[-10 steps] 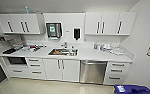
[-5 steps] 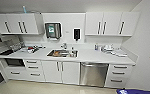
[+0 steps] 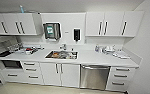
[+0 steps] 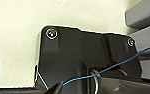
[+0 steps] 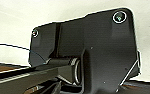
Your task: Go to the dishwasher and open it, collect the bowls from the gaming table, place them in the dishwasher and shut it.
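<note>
The dishwasher [image 3: 94, 77] stands shut under the white counter, right of the sink cabinet, with a brushed steel front and a horizontal bar handle [image 3: 95, 67] along its top. It lies ahead and a little right of centre in the head view. The bowls and the gaming table are out of view. In both wrist views the robot's own dark plate stands against a pale floor.
A white kitchen counter [image 3: 88, 58] runs across the wall with a steel sink [image 3: 62, 54] in the middle, clutter at both ends, and white wall cupboards [image 3: 104, 24] above. White drawers [image 3: 120, 76] flank the dishwasher on the right. A side wall [image 3: 148, 50] closes in on the right.
The whole head view has shifted: the kitchen unit looms larger and spreads further out both ways, so the camera has come closer.
</note>
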`<state>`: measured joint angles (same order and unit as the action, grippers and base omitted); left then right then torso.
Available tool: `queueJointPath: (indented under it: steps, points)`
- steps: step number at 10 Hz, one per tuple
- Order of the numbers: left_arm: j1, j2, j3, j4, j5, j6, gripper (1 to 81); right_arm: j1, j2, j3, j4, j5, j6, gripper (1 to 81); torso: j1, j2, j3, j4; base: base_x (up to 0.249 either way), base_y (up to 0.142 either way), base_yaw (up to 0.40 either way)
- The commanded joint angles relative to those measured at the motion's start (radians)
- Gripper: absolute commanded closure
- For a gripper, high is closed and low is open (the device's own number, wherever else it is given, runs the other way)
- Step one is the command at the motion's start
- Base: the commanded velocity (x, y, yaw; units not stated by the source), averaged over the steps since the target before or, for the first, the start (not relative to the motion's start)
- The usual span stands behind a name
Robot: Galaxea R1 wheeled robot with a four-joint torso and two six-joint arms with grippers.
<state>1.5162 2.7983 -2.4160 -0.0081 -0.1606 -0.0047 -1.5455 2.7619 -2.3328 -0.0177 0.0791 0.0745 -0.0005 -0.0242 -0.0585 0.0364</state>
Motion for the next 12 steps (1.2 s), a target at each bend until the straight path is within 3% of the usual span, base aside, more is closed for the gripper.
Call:
queueJointPath:
  steps: [1, 12]
  points:
    - [-0.043, -0.014, 0.006, -0.004, 0.047, -0.001, 1.0, 0.044, -0.019, 0.006, -0.002, -0.052, -0.002, 1.0, 0.001, 0.000, 0.000, 0.000, 0.163, 0.000, 0.000]
    - [-0.041, -0.015, 0.003, -0.004, 0.047, -0.001, 1.0, 0.046, -0.016, 0.006, -0.004, -0.052, -0.002, 1.0, 0.002, 0.001, -0.001, 0.000, 0.151, 0.000, 0.000]
